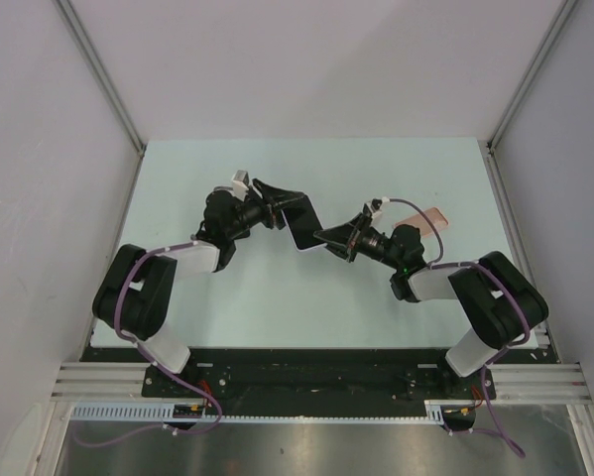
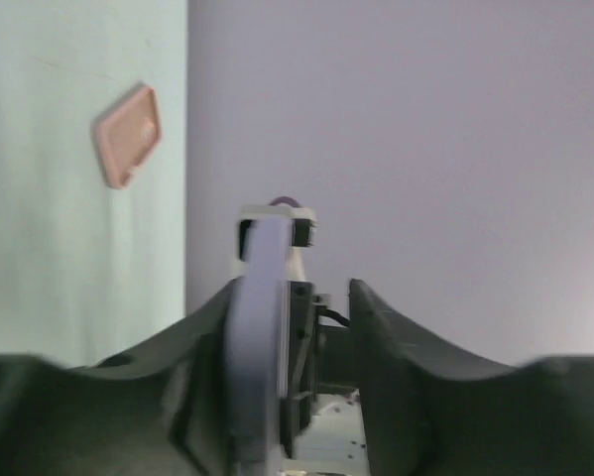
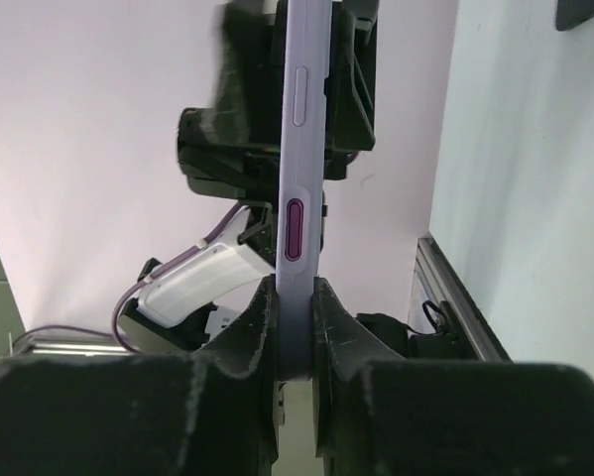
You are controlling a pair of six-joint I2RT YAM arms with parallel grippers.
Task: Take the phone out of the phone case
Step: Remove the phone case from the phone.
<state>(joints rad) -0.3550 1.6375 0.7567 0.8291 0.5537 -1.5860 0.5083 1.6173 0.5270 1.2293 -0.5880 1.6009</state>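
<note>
A phone (image 1: 304,226) with a dark face and a lavender edge hangs in the air between my two grippers. My right gripper (image 1: 334,238) is shut on its near end; in the right wrist view both fingers (image 3: 267,317) press the lavender edge (image 3: 301,149), just below a purple side button. My left gripper (image 1: 282,206) is open around the other end. In the left wrist view the phone (image 2: 257,327) lies against the left finger, with a gap to the right finger (image 2: 396,337). A pink case (image 1: 430,218) lies flat on the table at the back right, and it also shows in the left wrist view (image 2: 126,134).
The pale green table (image 1: 277,297) is walled by white panels on the left, right and back. A metal rail (image 1: 316,382) runs along the near edge by the arm bases.
</note>
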